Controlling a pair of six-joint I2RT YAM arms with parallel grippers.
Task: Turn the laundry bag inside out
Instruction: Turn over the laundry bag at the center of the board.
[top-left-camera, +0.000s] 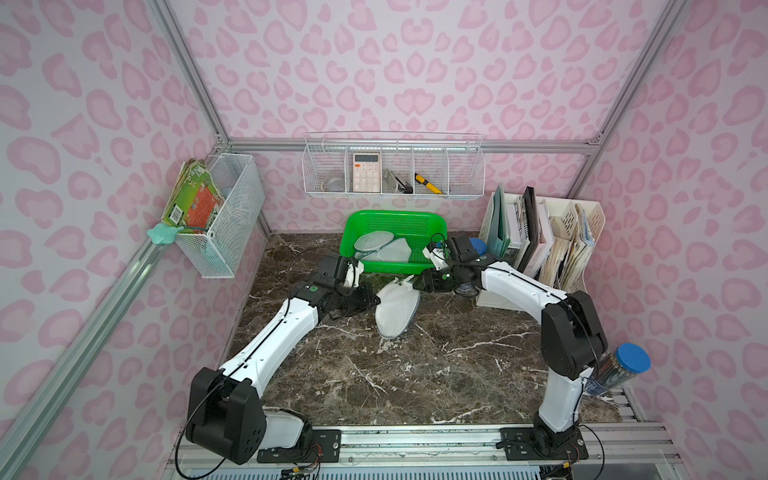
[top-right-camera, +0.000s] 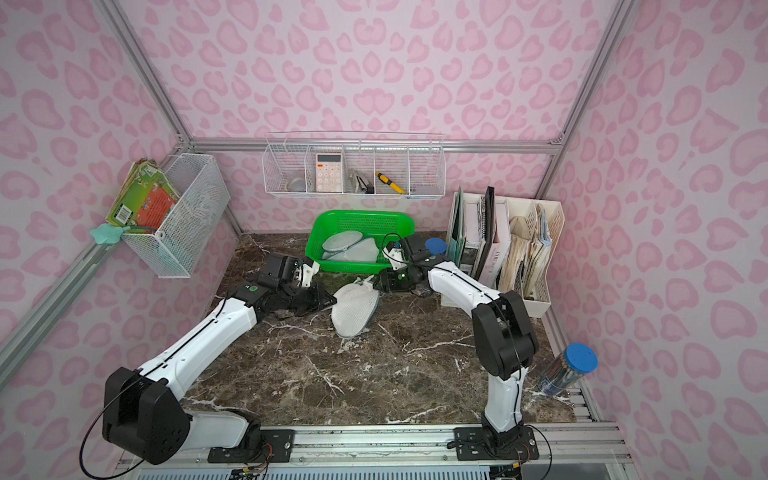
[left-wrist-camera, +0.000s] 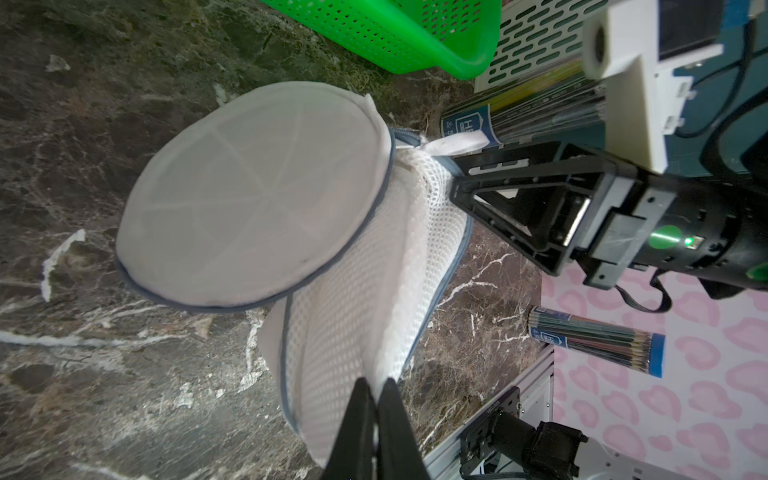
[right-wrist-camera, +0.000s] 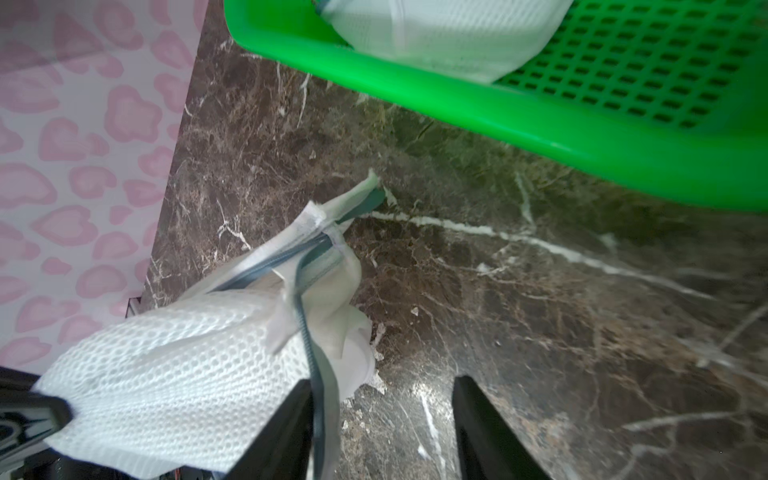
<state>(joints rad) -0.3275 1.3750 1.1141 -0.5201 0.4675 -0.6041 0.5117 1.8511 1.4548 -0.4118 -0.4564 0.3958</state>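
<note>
Pinching the mesh of the laundry bag (top-left-camera: 395, 309), we are holding it with our left fingers (left-wrist-camera: 359, 436) pressed fully together. The bag is hanging above the counter (top-left-camera: 374, 374) just in front of the green basket (top-left-camera: 390, 226). Our right fingers (right-wrist-camera: 482, 428) are standing apart, gripping nothing, the zipper edge (right-wrist-camera: 308, 345) resting against one.

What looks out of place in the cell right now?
The blue-capped pencil tube sits upright at the table's right edge, not out of place. A second tube stands upright beside the file organizer.
</note>
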